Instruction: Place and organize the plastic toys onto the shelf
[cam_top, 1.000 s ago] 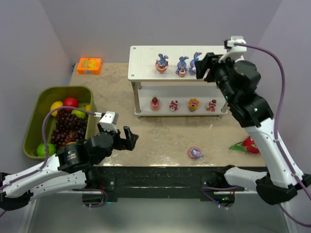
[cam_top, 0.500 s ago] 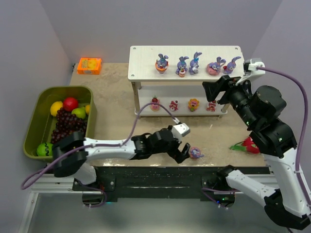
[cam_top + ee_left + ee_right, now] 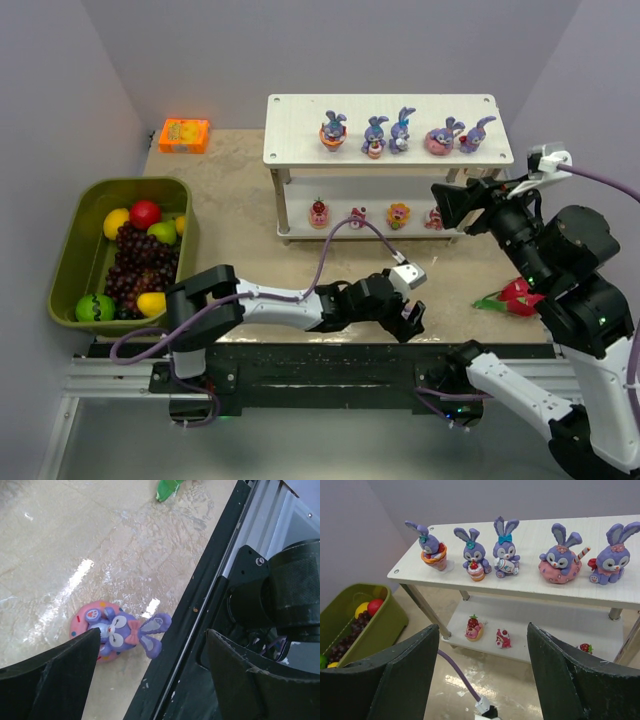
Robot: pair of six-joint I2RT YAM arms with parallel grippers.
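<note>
The white shelf point(image 3: 300, 110) holds several purple bunnies on its top board, among them one point(image 3: 333, 130) at the left and one point(image 3: 477, 133) at the right. Small cake figures point(image 3: 318, 213) stand on the lower board. One more bunny on a pink donut point(image 3: 120, 635) lies on the table by the front edge. My left gripper point(image 3: 408, 322) hovers over it, open; the toy sits beside one finger point(image 3: 50, 675). It is hidden in the top view. My right gripper point(image 3: 452, 203) is open and empty before the shelf point(image 3: 420, 572), facing the bunnies point(image 3: 560, 555) and cakes point(image 3: 474, 628).
An olive-green bin point(image 3: 75, 240) with fruit stands at the left. An orange box point(image 3: 184, 135) lies at the back left. A dragon fruit point(image 3: 510, 297) lies at the right; its green tip point(image 3: 167, 489) shows in the left wrist view. The black front rail point(image 3: 200, 610) runs beside the donut bunny.
My left arm has reached right along the table front to over the donut bunny. My right gripper has drawn back from the shelf top, where two more bunnies now show.
</note>
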